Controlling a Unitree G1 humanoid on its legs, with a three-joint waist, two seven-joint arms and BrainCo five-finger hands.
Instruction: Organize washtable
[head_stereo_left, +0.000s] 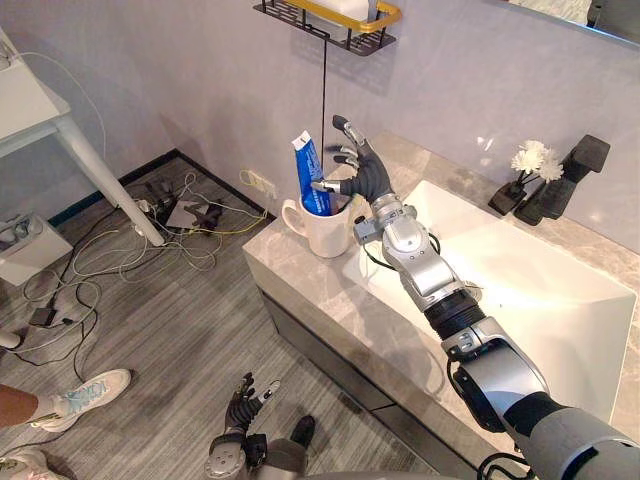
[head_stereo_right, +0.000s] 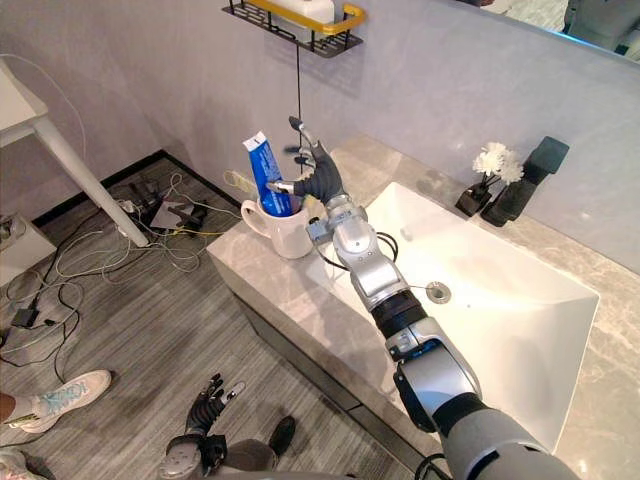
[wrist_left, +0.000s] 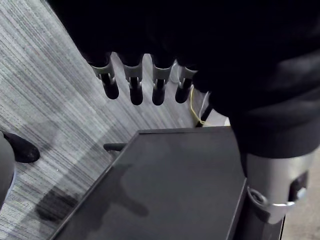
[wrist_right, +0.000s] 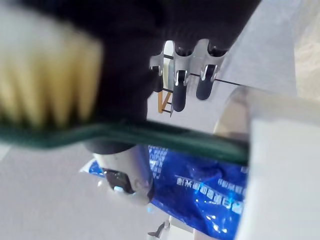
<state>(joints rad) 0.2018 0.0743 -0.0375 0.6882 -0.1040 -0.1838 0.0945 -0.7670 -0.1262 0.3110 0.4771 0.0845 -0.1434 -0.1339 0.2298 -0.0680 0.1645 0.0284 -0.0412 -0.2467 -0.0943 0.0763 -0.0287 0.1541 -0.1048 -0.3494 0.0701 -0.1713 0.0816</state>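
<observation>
Pale-bristled green toothbrush, glossy white mug

**Cropped, hidden and blurred**

The wall shelf leaves the frame's top edge. The white table is cropped at the upper left, and a person's leg at the lower left. The toothpaste tube has its lower end hidden inside the cup. In the right wrist view a toothbrush is a close blur, and whether the right hand touches it cannot be told.
</observation>
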